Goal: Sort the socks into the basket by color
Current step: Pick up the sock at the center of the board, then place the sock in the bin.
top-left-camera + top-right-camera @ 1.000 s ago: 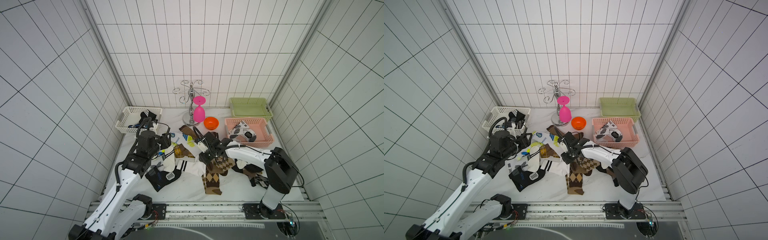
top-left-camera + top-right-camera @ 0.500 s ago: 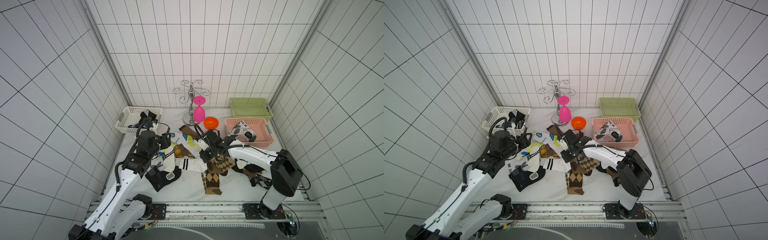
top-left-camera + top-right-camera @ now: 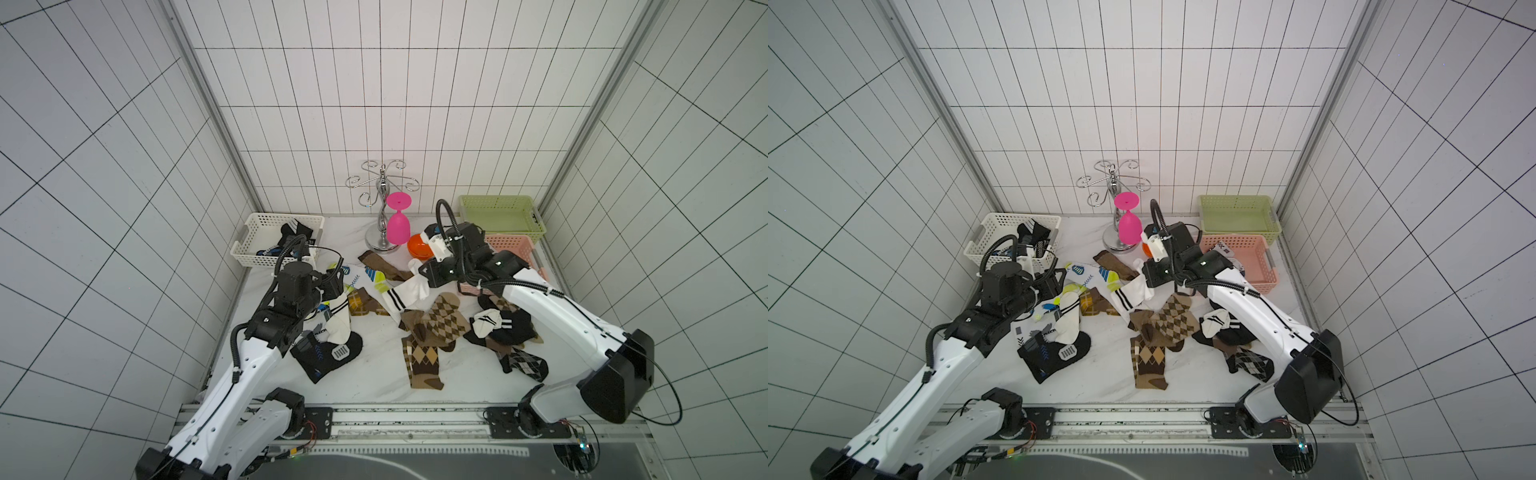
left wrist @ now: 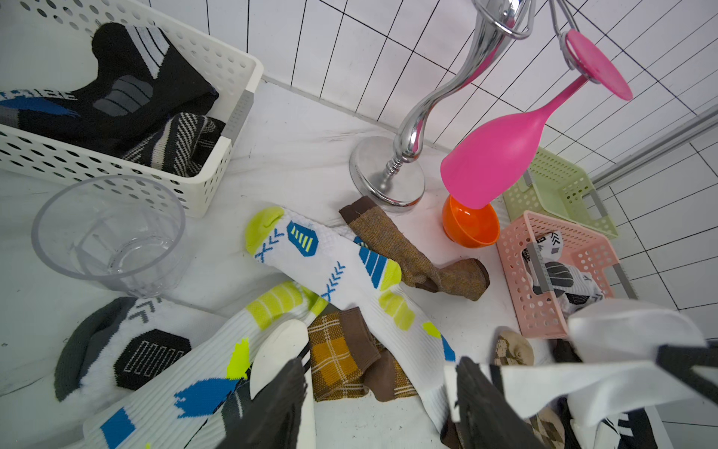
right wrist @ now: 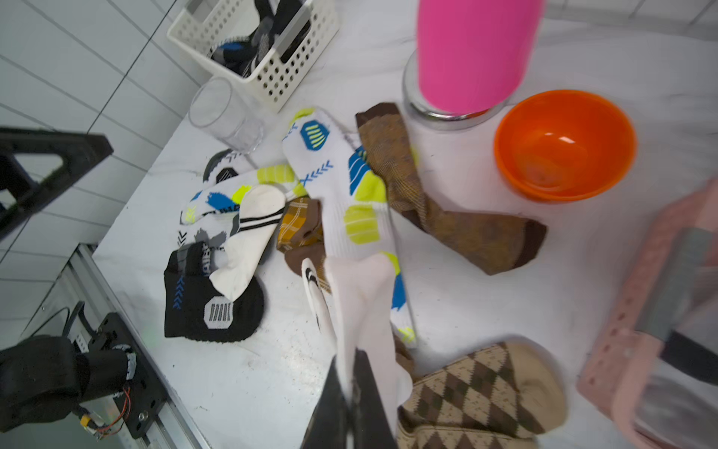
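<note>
Left gripper (image 4: 379, 404) hovers at nine o'clock, jaws apart and empty, above the loose socks (image 3: 444, 316); right gripper (image 5: 351, 392) is clamped on a white black-striped cotton sock (image 3: 405, 293) at centre; a pink perforated plastic basket (image 3: 525, 249) sits at two o'clock; the thin pinch may slip, or the trailing cuff may drag neighbours.

Black socks (image 4: 128, 97) are kept in a white basket (image 4: 217, 163) beside a clear glass (image 4: 108, 233), a blue-and-yellow printed white sock (image 4: 334, 264) is laid against a brown sock (image 4: 412, 252) near an orange bowl (image 4: 472, 225), and a white striped sock (image 4: 575, 385) is raised near a pink basket (image 4: 516, 272).
</note>
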You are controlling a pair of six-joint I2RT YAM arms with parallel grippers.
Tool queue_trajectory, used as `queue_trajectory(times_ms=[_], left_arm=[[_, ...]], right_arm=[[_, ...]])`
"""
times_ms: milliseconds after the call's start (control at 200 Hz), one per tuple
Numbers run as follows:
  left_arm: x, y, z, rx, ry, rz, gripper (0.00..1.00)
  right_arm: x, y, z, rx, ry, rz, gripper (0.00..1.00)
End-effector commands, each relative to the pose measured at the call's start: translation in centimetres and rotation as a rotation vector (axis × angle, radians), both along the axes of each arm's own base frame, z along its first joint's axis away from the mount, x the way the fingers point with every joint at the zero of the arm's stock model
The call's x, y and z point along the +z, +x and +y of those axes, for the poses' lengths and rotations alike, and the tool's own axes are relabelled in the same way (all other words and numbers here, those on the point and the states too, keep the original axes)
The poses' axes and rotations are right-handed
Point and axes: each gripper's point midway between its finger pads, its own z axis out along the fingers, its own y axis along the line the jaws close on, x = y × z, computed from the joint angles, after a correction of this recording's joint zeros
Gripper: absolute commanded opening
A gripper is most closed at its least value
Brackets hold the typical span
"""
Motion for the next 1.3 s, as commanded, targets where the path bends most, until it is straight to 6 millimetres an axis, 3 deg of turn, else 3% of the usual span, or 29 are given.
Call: queue_trajectory(times_ms=[0,155,365,540,675,894,1099,1294], left_arm=[[1.2,-0.2,-0.2,-0.012,0.013,-0.028,0.63],[0.9,-0.4,-1.0,-0.034,0.012,-0.018,0.63],[0.9,-0.3,-2.1,-0.058,0.005,-0.022,0.63],[0.9,-0.2,-2.7,-0.079,0.019,-0.018,0.63],[0.8,0.0,-3.1,-0.093,0.019,-0.011,0.63],[0.6,0.4,-3.4,-0.104,0.024,-0.004,0.63],[0.2,0.4,-3.4,-0.096,0.027,0.006,0.63],[-0.6,0.4,-3.4,-0.091,0.034,0.031,0.64]], right_arm=[[6.9,2.0,-3.1,-0.07,0.07,-0.105,0.0],[9.2,5.3,-9.3,-0.223,0.095,-0.146,0.0],[10.5,9.2,-17.5,-0.456,0.141,-0.175,0.0],[9.4,11.3,-23.6,-0.632,0.089,-0.179,0.0],[5.4,12.8,-27.6,-0.746,0.048,-0.135,0.0],[-3.3,14.7,-31.3,-0.851,-0.042,-0.012,0.0],[-12.2,14.2,-31.0,-0.837,-0.069,0.165,0.0],[-16.9,13.7,-30.2,-0.839,-0.069,0.265,0.0]])
